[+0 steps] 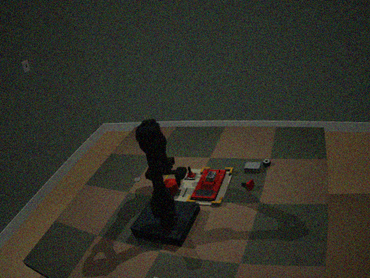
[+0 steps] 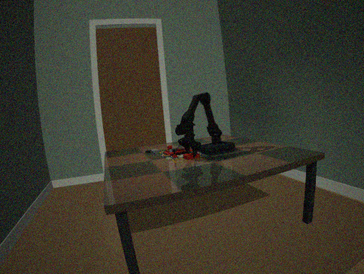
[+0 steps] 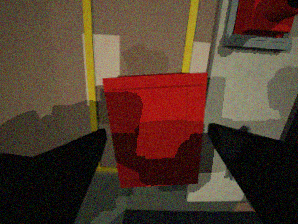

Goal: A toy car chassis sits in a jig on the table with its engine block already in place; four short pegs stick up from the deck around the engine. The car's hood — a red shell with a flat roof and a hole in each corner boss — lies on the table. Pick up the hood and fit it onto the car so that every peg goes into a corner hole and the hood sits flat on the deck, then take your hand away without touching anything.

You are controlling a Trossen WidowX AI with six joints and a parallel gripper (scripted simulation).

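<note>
The hood lies between and just ahead of the fingertips of the pincer, its longer sides running roughly fore-and-aft between them; the pincer is spread almost fully, gripping nothing; closing should meet those sides.
</note>
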